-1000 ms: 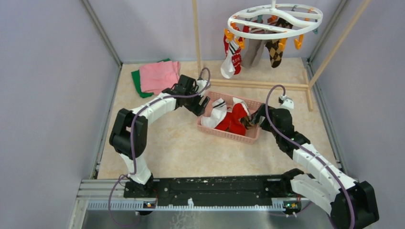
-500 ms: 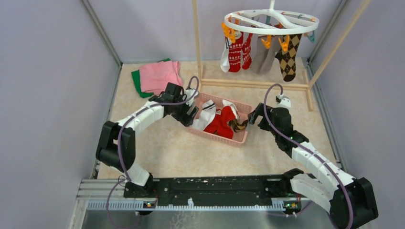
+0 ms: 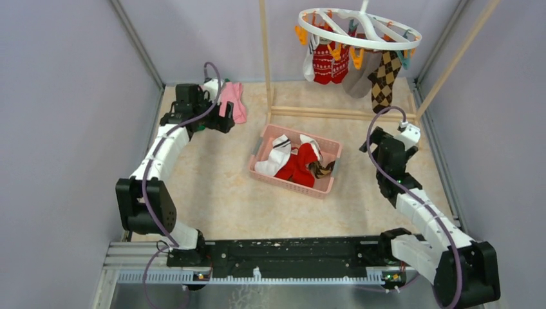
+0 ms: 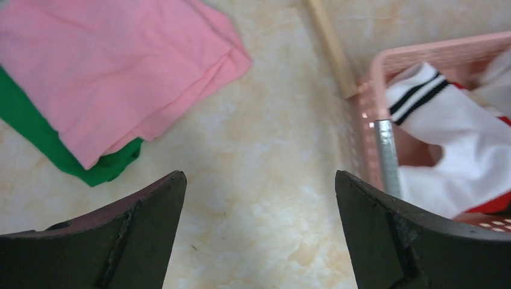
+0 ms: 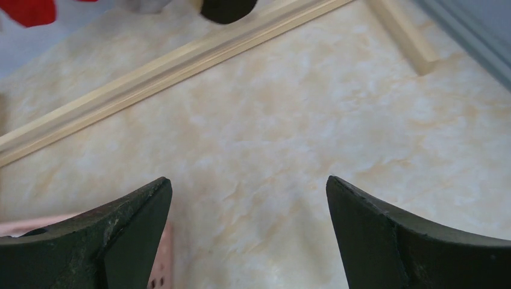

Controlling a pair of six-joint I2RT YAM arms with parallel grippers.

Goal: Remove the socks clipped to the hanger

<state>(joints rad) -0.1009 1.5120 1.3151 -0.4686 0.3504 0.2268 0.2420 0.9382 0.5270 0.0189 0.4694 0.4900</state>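
Both claws stand wide apart and hold nothing. Your left gripper (image 4: 259, 180) is at the far left, by the pink cloth (image 4: 120, 66). Your right gripper (image 5: 248, 186) is over bare floor, near the wooden base bar (image 5: 181, 66) of the rack. The socks (image 3: 348, 64) to remove hang from the hanger (image 3: 370, 46) at the far right, with their long axis straight down. They lie farther and higher than the right gripper, which I judge the nearer one. The argyle sock (image 3: 381, 80) is closest to it.

Basket (image 3: 290, 184) holding socks (image 3: 278, 158) lies centre, hanger (image 3: 348, 40) behind it, cloths (image 3: 235, 103) left.
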